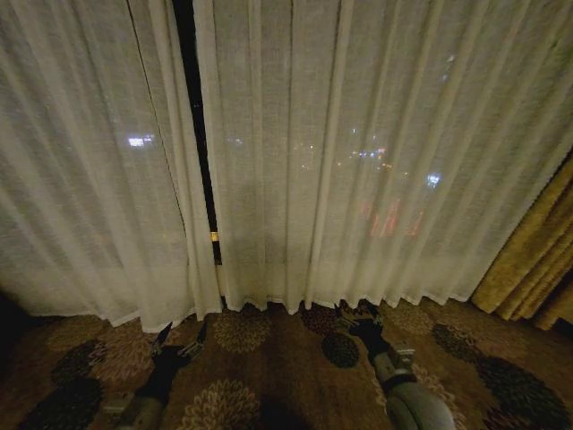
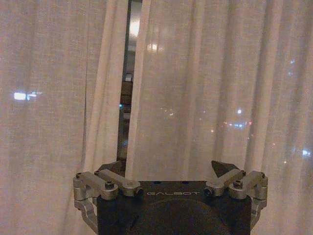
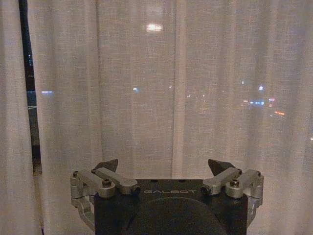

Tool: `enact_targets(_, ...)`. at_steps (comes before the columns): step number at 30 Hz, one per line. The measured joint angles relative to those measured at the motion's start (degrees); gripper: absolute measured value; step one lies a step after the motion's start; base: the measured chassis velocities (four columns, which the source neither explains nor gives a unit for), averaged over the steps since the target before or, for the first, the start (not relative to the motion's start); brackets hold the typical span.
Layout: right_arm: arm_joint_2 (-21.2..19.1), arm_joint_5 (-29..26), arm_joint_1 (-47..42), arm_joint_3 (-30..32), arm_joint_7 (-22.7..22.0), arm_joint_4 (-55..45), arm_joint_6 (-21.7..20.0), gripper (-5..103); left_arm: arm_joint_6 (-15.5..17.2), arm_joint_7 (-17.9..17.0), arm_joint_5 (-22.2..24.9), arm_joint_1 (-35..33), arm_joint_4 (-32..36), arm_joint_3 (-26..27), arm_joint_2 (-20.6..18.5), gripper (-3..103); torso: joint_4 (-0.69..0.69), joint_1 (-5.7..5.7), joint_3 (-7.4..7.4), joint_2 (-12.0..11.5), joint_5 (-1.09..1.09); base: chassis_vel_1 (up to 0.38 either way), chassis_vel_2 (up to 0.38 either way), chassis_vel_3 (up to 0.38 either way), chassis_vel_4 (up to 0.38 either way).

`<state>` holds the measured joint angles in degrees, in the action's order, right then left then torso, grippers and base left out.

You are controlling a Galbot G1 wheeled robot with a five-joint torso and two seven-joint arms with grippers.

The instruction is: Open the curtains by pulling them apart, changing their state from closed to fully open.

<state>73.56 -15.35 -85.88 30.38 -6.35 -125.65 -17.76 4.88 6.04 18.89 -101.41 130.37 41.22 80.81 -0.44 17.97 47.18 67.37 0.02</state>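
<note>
1. Hanging floor-length across the window, the curtains are two sheer cream panels: the left panel (image 1: pixel 89 179) and the right panel (image 1: pixel 376 161).
2. Between them a narrow dark gap (image 1: pixel 199 134) runs from the top down to near the hems, left of the middle of the head view; the panels are otherwise drawn closed.
3. City lights glow through the thin fabric on both sides.
4. At the far right edge hangs a thick golden drape (image 1: pixel 533 260), just beside the right panel.
5. The left gripper (image 1: pixel 179 339) sits low over the patterned carpet (image 1: pixel 269 358), near the foot of the gap, with its fingers spread apart and nothing between them.
6. In the left wrist view that gripper (image 2: pixel 168 169) faces the gap, both panel edges apart from its tips.
7. The right gripper (image 1: pixel 360 313) hovers just in front of the right panel's hem, fingers also apart and empty.
8. In the right wrist view this gripper (image 3: pixel 166 165) points at the right panel's pleats, with the gap off to one side; whether the tips touch the cloth cannot be told.
</note>
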Motion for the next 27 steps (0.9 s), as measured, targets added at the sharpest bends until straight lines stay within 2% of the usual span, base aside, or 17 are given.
enact_targets(13,0.1,0.2,-0.2,-0.4,0.6,-0.1,0.2,100,-0.7,0.1,0.0,-0.2,0.3,0.1,0.2,100,0.00,0.04,0.01,0.0,-0.01,-0.067,0.218,0.058,-0.215)
enact_targets(27,0.3,1.2,-0.7,-1.8,1.4,-0.4,0.4,100,-1.6,0.2,0.0,-0.8,0.6,0.5,0.4,100,0.01,0.00,0.00,0.0,0.00,-0.066,0.149,0.064,-0.143)
